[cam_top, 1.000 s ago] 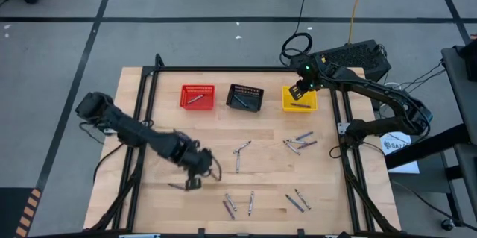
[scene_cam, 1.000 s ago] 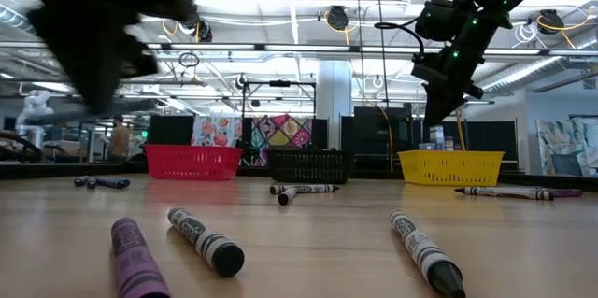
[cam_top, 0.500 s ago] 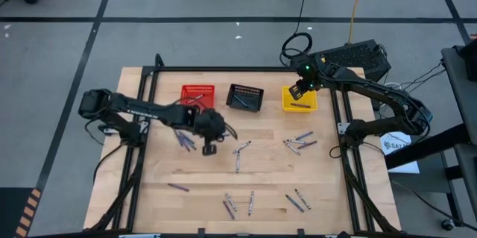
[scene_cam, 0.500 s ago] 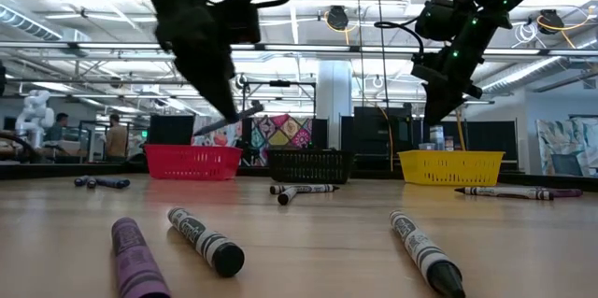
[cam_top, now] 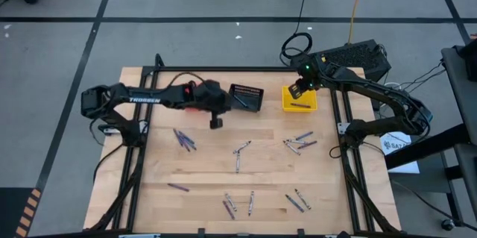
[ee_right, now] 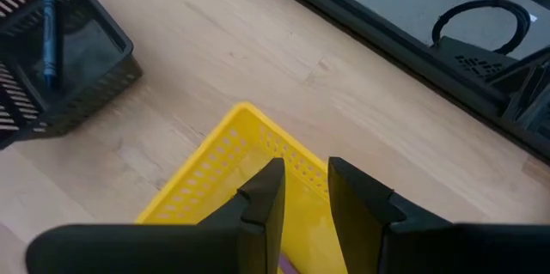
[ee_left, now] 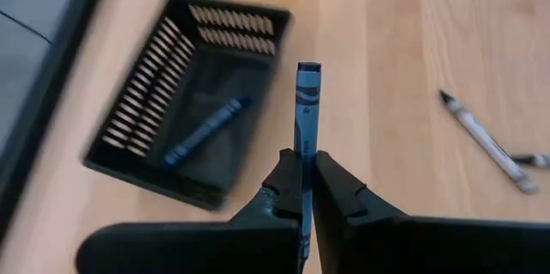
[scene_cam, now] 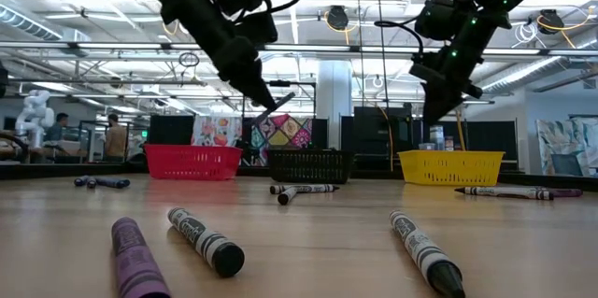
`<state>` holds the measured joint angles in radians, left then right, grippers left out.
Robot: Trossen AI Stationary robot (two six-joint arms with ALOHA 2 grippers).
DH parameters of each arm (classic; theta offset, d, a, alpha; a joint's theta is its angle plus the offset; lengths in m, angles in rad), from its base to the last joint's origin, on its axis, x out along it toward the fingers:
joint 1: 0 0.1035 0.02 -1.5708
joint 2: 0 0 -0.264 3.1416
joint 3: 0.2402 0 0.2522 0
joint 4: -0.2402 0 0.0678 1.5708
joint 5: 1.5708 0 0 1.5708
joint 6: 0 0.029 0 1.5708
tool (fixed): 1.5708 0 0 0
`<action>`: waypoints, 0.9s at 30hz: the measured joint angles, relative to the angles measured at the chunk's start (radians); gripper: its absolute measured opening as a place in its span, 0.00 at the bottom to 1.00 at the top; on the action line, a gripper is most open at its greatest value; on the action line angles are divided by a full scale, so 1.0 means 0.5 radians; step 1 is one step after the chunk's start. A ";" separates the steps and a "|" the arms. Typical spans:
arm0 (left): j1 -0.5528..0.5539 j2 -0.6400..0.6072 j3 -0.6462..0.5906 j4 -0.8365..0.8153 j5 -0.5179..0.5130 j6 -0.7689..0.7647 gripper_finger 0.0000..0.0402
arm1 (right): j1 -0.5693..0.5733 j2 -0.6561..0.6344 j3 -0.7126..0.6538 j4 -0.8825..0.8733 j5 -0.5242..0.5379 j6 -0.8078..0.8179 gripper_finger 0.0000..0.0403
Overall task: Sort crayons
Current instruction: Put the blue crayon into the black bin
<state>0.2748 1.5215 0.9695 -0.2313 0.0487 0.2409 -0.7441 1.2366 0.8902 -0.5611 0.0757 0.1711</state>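
The left end effector (ee_left: 301,190) was clamped narrow on a blue crayon (ee_left: 306,111), raised near the black basket (cam_top: 245,98) at upper centre of the high view. One blue crayon (ee_left: 204,130) lay in that basket. The right end effector (ee_right: 301,190) hung over the yellow basket (cam_top: 298,99), fingers parted, holding nothing. Loose crayons (cam_top: 238,154) lay scattered on the table (cam_top: 212,174) across the lower half of the frame.
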 joint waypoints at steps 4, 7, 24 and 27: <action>0.112 0.000 0.000 0.133 0.136 0.108 0.00 | 0.000 0.000 0.000 0.050 0.001 0.007 0.20; 0.188 0.000 0.000 0.199 0.206 0.179 0.00 | 0.000 0.000 0.000 0.078 0.001 0.068 0.20; 0.411 0.283 0.241 0.284 0.315 0.352 0.01 | 0.000 0.000 0.000 0.202 0.010 0.159 0.20; 0.409 0.364 0.334 0.207 0.314 0.358 0.01 | 0.000 0.000 0.000 0.201 0.010 0.158 0.20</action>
<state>0.4793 1.7038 1.1364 -0.1276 0.2059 0.4198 -0.7441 1.2366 0.8902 -0.4606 0.0807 0.2501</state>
